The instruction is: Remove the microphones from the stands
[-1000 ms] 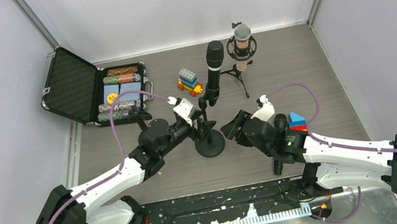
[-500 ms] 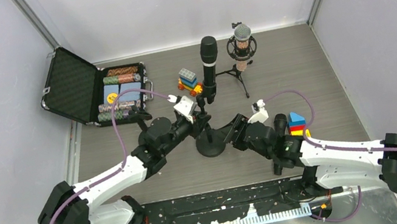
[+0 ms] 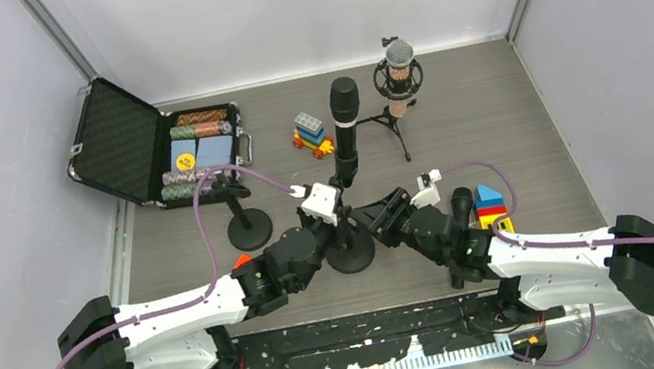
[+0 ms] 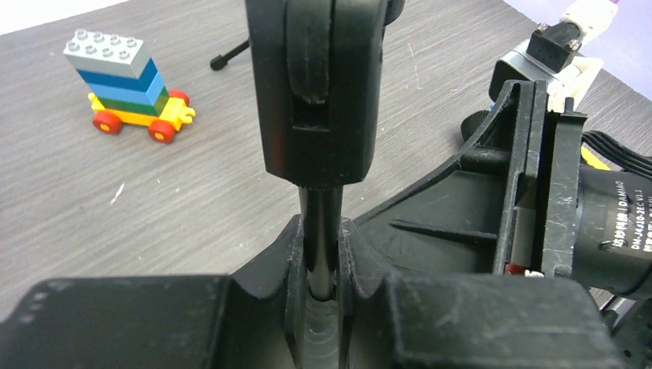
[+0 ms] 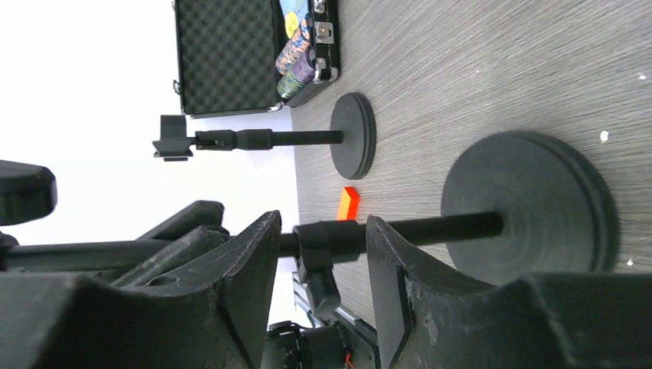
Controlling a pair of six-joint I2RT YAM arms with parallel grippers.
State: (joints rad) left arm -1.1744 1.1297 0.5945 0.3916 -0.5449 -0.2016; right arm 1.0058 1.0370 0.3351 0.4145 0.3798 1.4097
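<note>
Microphone sits upright in the clip of its stand, so nothing is off yet. My left gripper is clenched on the pole. My right gripper is at the pole nearer the base, jaws apart along its length.

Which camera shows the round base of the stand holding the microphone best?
The right wrist view: the base appears almost whole, with the pole set in its middle. The top view shows the base partly hidden under the left gripper. The left wrist view does not show it.
</note>
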